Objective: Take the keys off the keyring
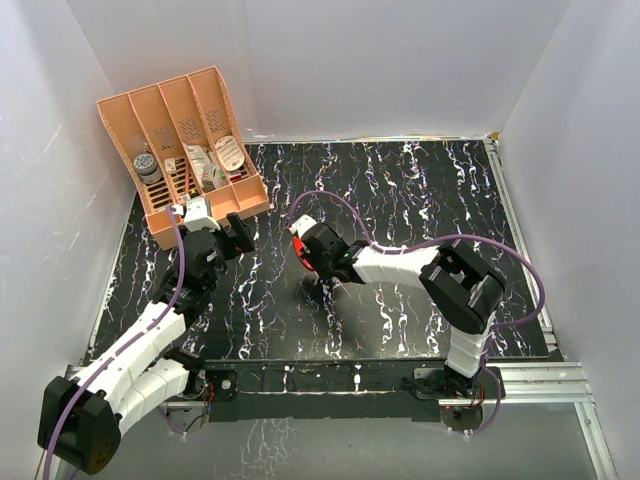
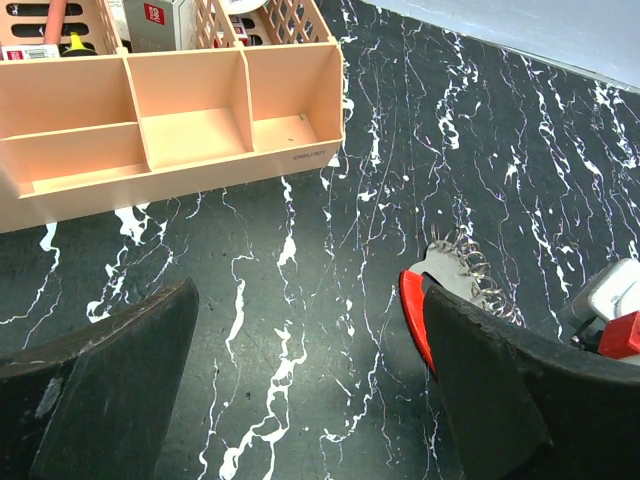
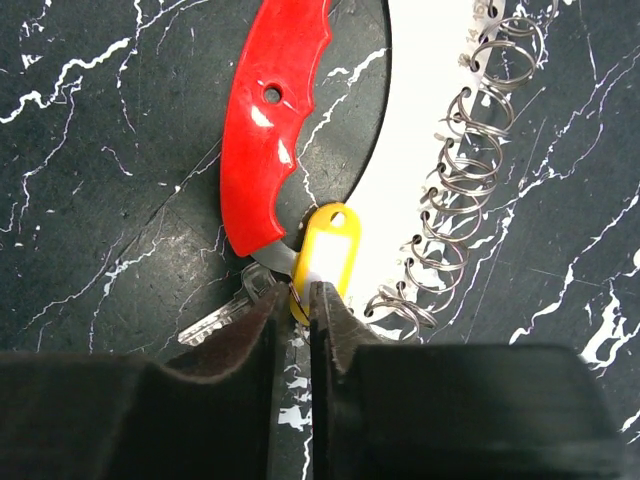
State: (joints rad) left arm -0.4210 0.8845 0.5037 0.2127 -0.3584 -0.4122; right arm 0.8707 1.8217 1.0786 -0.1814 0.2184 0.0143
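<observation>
The bunch lies on the black marbled table. In the right wrist view it shows, beside a curved red piece point(image 3: 265, 130), a yellow-headed key tag point(image 3: 325, 250) and a silvery key point(image 3: 220, 315), joined by the thin wire keyring point(image 3: 297, 296). My right gripper point(image 3: 297, 300) has its jaws nearly together, pinching that ring at the yellow tag's lower end. From above, the right gripper point(image 1: 305, 245) covers the bunch point(image 1: 297, 252). My left gripper point(image 2: 310, 300) stands open over bare table just left of the red piece point(image 2: 412, 310); from above the left gripper point(image 1: 232, 232) is near the organizer.
A white plate point(image 3: 420, 150) edged with silvery spiral wire loops point(image 3: 460, 190) lies under and right of the bunch. A peach desk organizer point(image 1: 185, 150) with several compartments holding small items stands at the back left, close to my left gripper. White walls enclose the table.
</observation>
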